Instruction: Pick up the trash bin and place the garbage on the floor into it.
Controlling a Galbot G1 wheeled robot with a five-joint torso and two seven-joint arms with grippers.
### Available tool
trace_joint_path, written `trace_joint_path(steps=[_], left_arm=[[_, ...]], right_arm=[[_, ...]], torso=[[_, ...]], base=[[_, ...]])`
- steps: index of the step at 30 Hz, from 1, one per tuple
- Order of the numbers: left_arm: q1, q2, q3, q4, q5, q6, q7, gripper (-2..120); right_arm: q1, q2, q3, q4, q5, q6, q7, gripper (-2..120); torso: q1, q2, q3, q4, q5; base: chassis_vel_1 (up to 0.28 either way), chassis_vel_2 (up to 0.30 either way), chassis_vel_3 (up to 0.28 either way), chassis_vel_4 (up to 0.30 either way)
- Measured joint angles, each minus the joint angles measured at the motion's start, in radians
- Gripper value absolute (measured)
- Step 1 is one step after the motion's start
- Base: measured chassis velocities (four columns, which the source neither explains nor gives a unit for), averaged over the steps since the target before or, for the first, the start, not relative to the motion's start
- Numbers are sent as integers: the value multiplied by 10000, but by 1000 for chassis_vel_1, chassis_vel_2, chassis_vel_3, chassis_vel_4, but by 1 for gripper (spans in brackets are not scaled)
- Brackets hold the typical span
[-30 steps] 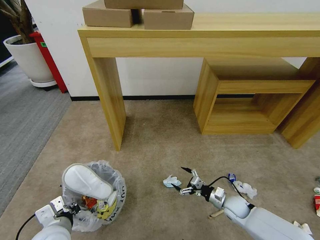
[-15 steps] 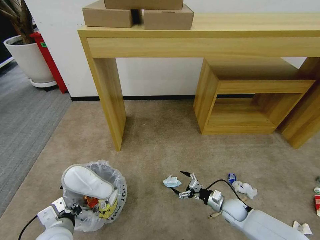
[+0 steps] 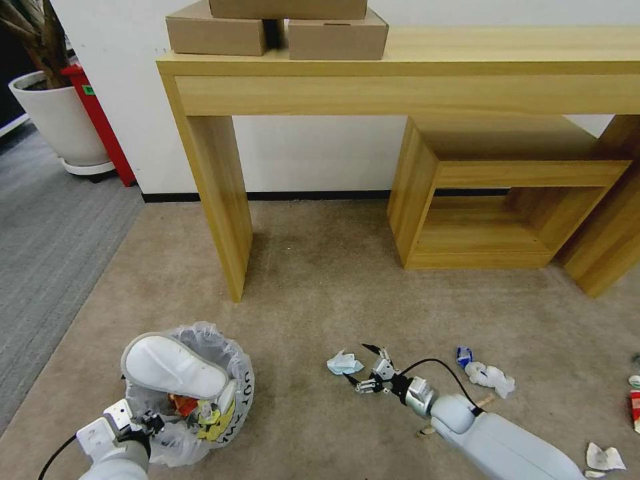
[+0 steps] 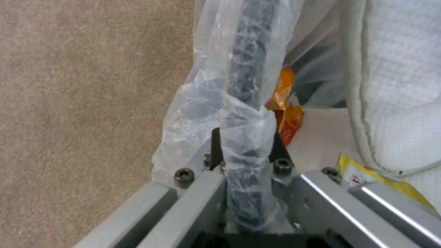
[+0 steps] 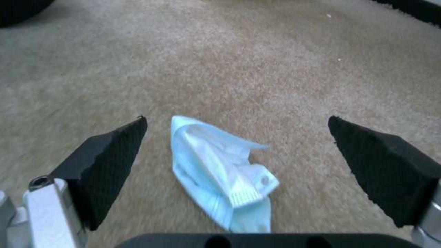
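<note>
The trash bin (image 3: 200, 400), black with a crinkly white bag, stands on the beige floor (image 3: 320, 293) at the lower left. It holds a white slipper (image 3: 175, 367) and orange and yellow wrappers (image 4: 285, 110). My left gripper (image 3: 150, 421) is shut on its bag-covered rim (image 4: 248, 131). My right gripper (image 3: 357, 362) is open, low over the carpet, with a crumpled light-blue piece of garbage (image 3: 343, 363) (image 5: 220, 172) lying on the carpet between its black fingers (image 5: 110, 162), untouched. More garbage lies to the right: a blue-white carton (image 3: 463, 355), crumpled paper (image 3: 491, 377) and a wooden stick (image 3: 485, 401).
A wooden desk leg (image 3: 220, 200) and a low shelf unit (image 3: 480, 200) stand behind. Cardboard boxes (image 3: 280, 30) sit on the desk. A white plant pot (image 3: 57, 120) and grey ribbed carpet (image 3: 47, 247) are at the left. Red packaging (image 3: 635, 400) and white paper (image 3: 603, 458) lie at the right.
My right gripper has dropped lower and drawn back slightly beside the light-blue piece, staying open. The bin in my left gripper has shifted slightly toward me.
</note>
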Motion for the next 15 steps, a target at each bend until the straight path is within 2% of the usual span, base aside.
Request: trace_joint_path(steps=[8,15], left_arm=[[51,-56,13,11,72,0,11,0],[52,-57,24,40,92,1,23,0]], right_arm=[[183,881,-32,-636,77,-50,-6,100],[78,937,81,-775,179,-110,91,100]], torso=[[1,0,1,1,0],[0,0,0,1,0]], base=[[0,0,0,0],[0,0,0,0]])
